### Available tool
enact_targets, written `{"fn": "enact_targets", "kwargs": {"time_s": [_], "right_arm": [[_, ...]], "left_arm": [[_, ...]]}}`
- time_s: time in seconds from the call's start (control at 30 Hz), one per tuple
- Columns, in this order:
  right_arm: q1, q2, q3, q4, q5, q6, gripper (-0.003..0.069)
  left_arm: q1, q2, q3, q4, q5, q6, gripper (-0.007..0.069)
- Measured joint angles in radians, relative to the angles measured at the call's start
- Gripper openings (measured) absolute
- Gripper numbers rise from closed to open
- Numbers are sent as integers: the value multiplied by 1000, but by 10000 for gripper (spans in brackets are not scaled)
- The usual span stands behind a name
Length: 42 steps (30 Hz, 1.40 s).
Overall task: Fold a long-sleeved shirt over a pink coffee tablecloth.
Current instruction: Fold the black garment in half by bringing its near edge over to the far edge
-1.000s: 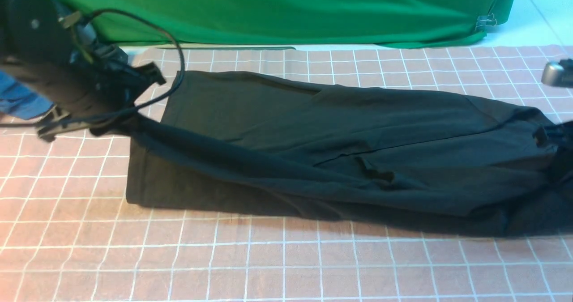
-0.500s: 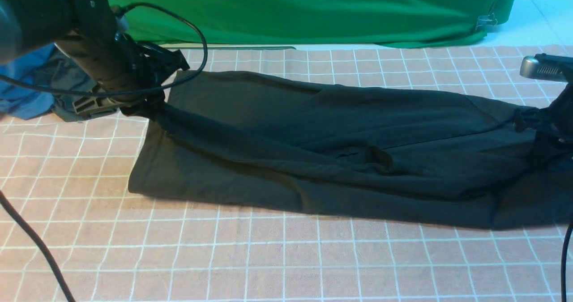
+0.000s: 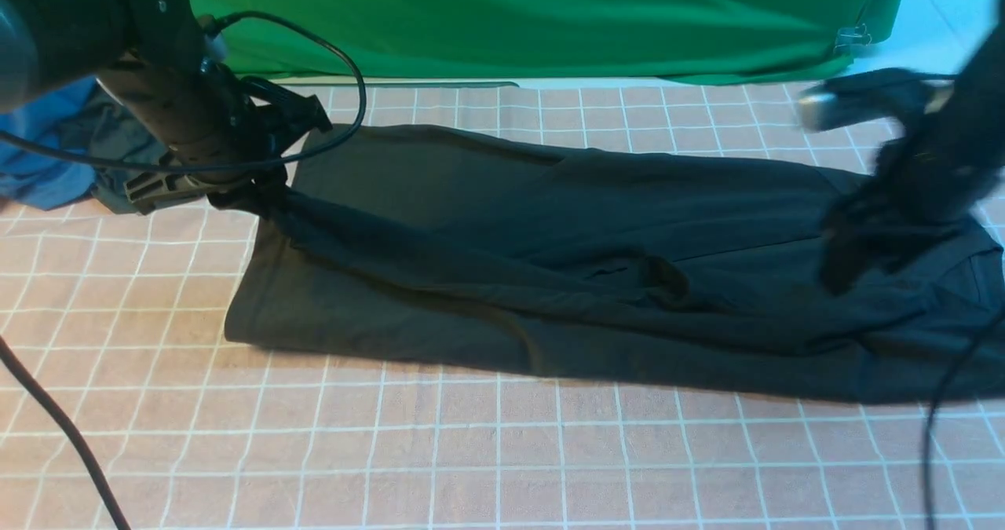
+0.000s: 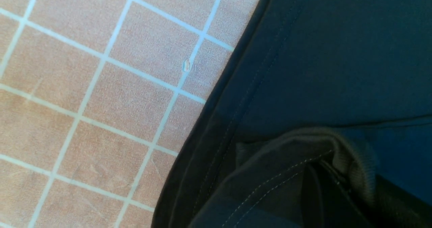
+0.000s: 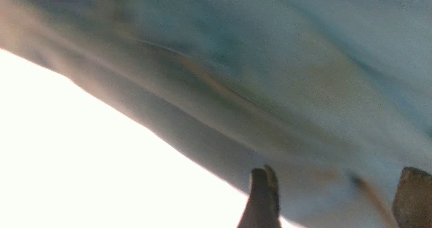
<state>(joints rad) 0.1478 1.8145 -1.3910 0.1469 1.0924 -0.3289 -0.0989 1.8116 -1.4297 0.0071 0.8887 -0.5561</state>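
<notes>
Long-sleeved shirt (image 3: 550,224) now free of right jaws

Table covered by a pink cloth (image 3: 502,451) with a thin white grid of squares. It lies flat with faint creases and runs out of view at the near, left and right edges. Along the far edge a narrow pale strip of bare table (image 3: 597,83) shows between the cloth and a green backdrop (image 3: 510,20).

On the cloth, middle to right: a black shirt (image 3: 550,224), stretched crosswise and mostly flat, with one bunched strand raised at its left end.

Far left on the cloth: a blue garment (image 3: 35,177) with a dark grey garment (image 3: 118,137) touching it, both bunched.
</notes>
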Motion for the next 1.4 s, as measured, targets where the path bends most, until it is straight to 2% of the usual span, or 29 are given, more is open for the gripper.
{"fn": "enact_targets", "kwargs": {"time_s": [0.27, 0.6, 0.67, 0.73, 0.83, 0.87, 0.9, 0.93, 1.03, 1.4], "right_arm": [[117, 89, 5, -32, -115, -20, 524], [147, 143, 10, -38, -192, -20, 523], [147, 153, 11, -39, -210, -13, 503], [147, 157, 12, -39, -222, -11, 459], [147, 157, 12, -39, -253, -5, 230], [147, 157, 12, -39, -256, -7, 171], [147, 157, 12, -39, -258, -6, 156], [147, 157, 12, -39, -262, -12, 78], [145, 157, 0, -39, -244, -16, 41], [104, 159, -89, -20, -107, -12, 42]], "left_arm": [[0, 0, 0, -7, 22, 34, 46], [0, 0, 0, -16, 30, 38, 46], [0, 0, 0, -16, 30, 38, 46], [0, 0, 0, -16, 30, 40, 46], [0, 0, 0, -16, 30, 41, 46], [0, 0, 0, -16, 30, 42, 46], [0, 0, 0, -16, 30, 42, 46], [0, 0, 0, -16, 30, 42, 46], [0, 0, -1, -16, 27, 42, 46], [0, 0, -31, -22, 27, 46, 46]]}}
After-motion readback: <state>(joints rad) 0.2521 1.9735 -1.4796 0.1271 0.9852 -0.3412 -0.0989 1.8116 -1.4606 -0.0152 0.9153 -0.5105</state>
